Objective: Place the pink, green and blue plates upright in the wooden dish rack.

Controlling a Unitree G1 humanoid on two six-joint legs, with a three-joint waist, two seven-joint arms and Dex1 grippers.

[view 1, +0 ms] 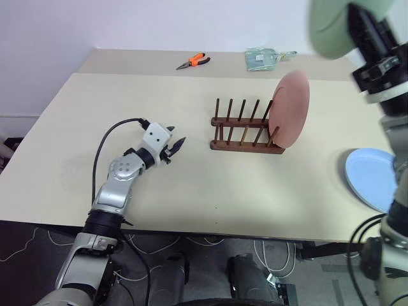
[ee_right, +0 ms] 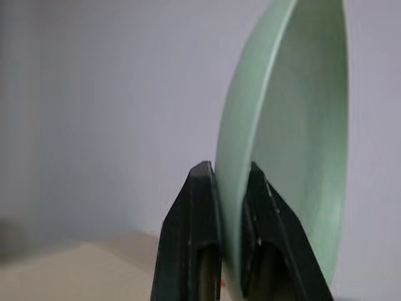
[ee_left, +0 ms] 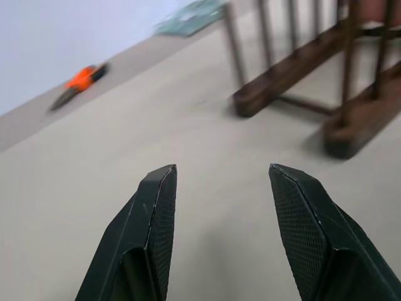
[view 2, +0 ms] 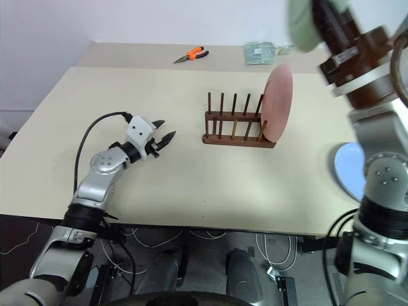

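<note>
The pink plate (view 1: pixel 292 108) stands upright in the right end slot of the wooden dish rack (view 1: pixel 245 137) at the middle of the table. High above the table's right side, my right gripper (ee_right: pixel 227 172) is shut on the rim of the green plate (view 1: pixel 328 29), which it holds on edge in the air. The blue plate (view 1: pixel 370 175) lies flat on the table at the right edge. My left gripper (view 1: pixel 173 148) is open and holds nothing, low over the table to the left of the rack and pointing toward it.
Orange-handled pliers (view 1: pixel 193 61) and a clear packet (view 1: pixel 261 58) lie at the back of the table. Several rack slots left of the pink plate stand free. The table's front edge (view 1: pixel 210 226) runs close below my left arm.
</note>
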